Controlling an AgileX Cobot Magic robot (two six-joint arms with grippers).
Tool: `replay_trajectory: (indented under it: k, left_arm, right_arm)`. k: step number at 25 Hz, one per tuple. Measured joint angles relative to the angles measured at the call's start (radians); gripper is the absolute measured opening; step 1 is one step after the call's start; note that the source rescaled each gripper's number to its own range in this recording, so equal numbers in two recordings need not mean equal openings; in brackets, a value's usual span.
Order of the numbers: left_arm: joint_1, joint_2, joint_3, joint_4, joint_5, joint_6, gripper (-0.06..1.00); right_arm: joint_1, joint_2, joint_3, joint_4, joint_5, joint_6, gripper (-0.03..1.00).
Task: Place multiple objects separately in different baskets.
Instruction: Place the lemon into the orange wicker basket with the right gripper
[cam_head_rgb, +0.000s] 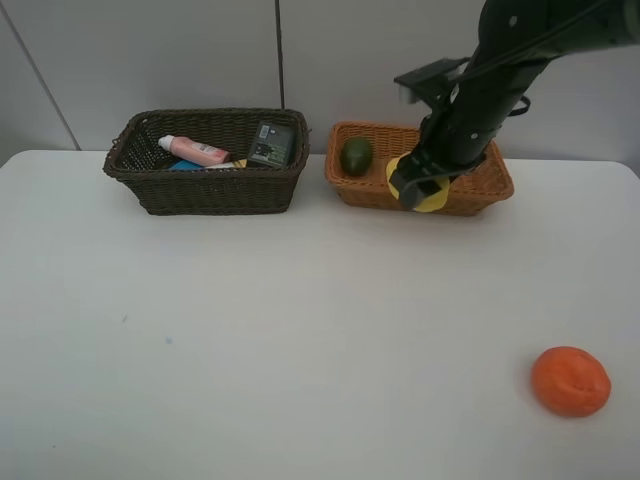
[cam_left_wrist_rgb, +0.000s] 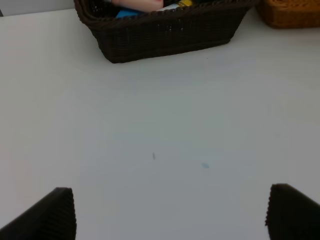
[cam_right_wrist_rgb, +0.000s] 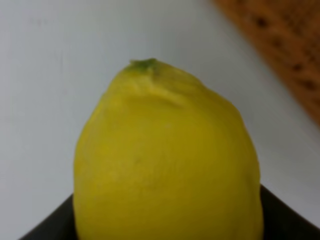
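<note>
Two baskets on a white table (cam_head_rgb: 250, 330), grey wall behind: dark basket (cam_head_rgb: 205, 185) with pink bottle (cam_head_rgb: 195, 150) and black block (cam_head_rgb: 272, 143); tan basket (cam_head_rgb: 480, 190) with green fruit (cam_head_rgb: 356, 155). Right gripper (cam_head_rgb: 418, 190) clamps lemon (cam_right_wrist_rgb: 167, 160) at its front rim; only the wrist view shows the stem. Left gripper (cam_left_wrist_rgb: 170, 212) spread wide over bare table. Orange (cam_head_rgb: 570, 381) well apart.

The right hand (cam_head_rgb: 418, 190) covers most of the lemon (cam_head_rgb: 434, 203). Beside it, the tan basket (cam_head_rgb: 365, 188) interior is partly hidden; basket weave blurs in the right wrist view.
</note>
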Motion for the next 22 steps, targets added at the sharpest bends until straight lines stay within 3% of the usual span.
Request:
replay_trajectory:
  k: [6, 10, 16, 17, 20, 22]
  left_arm:
    - [0.0, 0.0, 0.0, 0.0, 0.0, 0.0, 1.0]
    - [0.0, 0.0, 0.0, 0.0, 0.0, 0.0, 1.0]
    - [0.0, 0.0, 0.0, 0.0, 0.0, 0.0, 1.0]
    - [0.0, 0.0, 0.0, 0.0, 0.0, 0.0, 1.0]
    - [0.0, 0.0, 0.0, 0.0, 0.0, 0.0, 1.0]
    - [0.0, 0.0, 0.0, 0.0, 0.0, 0.0, 1.0]
  right_arm:
    - [-0.126, -0.028, -0.036, 0.027, -0.12, 0.001, 0.47]
    - [-0.209, 0.075, -0.043, 0.109, -0.275, 0.012, 0.47]
    - [-0.247, 0.174, -0.042, 0.156, -0.403, 0.028, 0.47]
    - [-0.247, 0.175, -0.042, 0.158, -0.417, 0.041, 0.5]
    - [-0.247, 0.174, -0.042, 0.154, -0.457, 0.069, 0.83]
    - [-0.247, 0.174, -0.042, 0.134, -0.456, 0.076, 0.94]
